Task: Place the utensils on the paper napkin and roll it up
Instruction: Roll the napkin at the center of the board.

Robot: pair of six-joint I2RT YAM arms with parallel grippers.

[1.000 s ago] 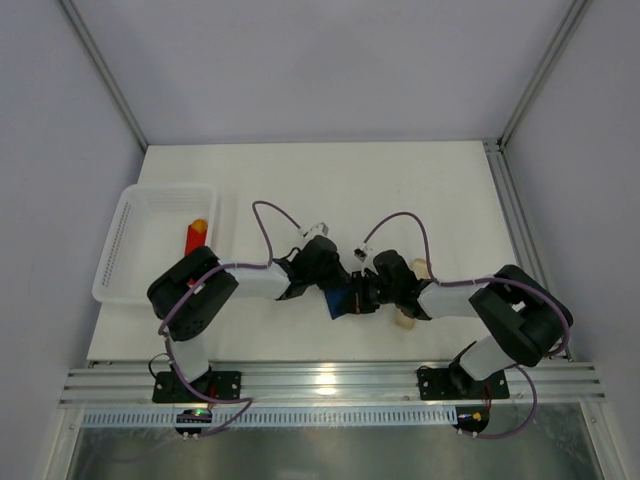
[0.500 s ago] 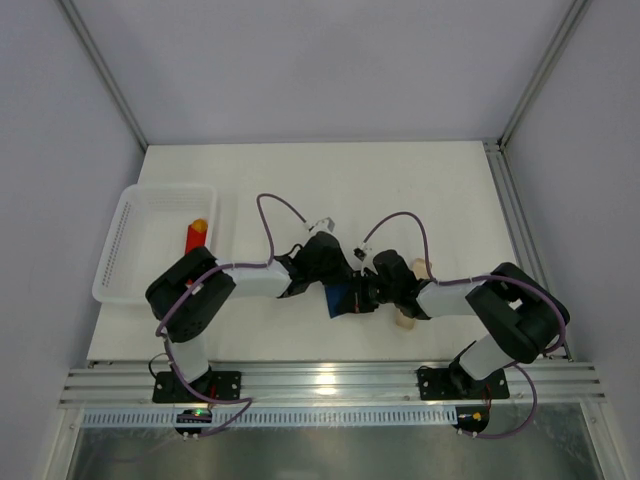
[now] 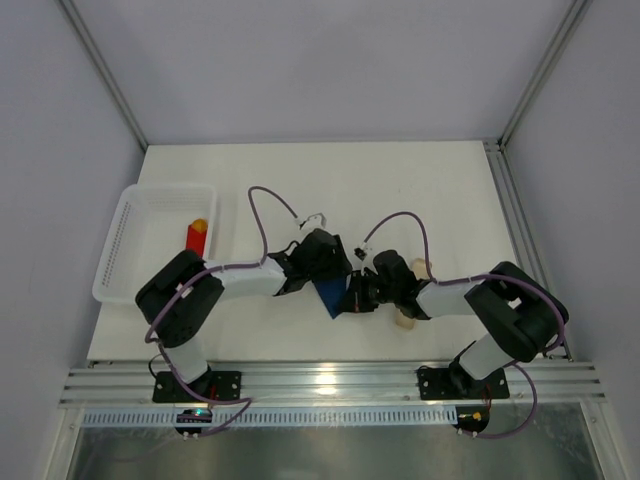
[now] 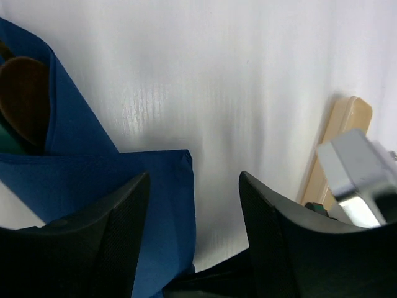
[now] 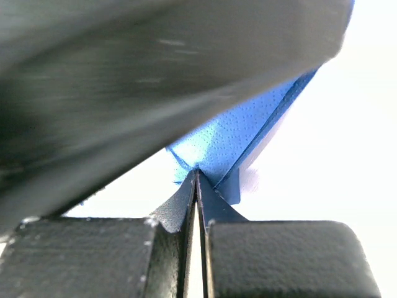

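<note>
The paper napkin (image 3: 327,296) lies folded and dark blue between the two arms. In the left wrist view the paper napkin (image 4: 93,180) wraps the utensils (image 4: 23,93), of which only a copper-brown spoon bowl and a green piece peek out of the fold at the far left. My left gripper (image 4: 193,230) is open, one finger over the napkin's edge and the other over bare table, with nothing between them. My right gripper (image 5: 197,181) is shut, its tips pinching a corner of the paper napkin (image 5: 248,130). In the top view the right gripper (image 3: 353,297) touches the napkin's right side, and the left gripper (image 3: 333,275) hovers just above it.
A pale beige bar (image 4: 338,143) lies right of the left gripper, partly under the right arm (image 3: 405,320). A white basket (image 3: 128,245) stands at the left with a red block (image 3: 196,237) in it. A large dark blurred shape (image 5: 142,81) fills the upper right wrist view.
My left gripper has opened, let go of the napkin and drawn slightly back from it. More of the blue sheet now shows from above. The right gripper stays shut in place.
</note>
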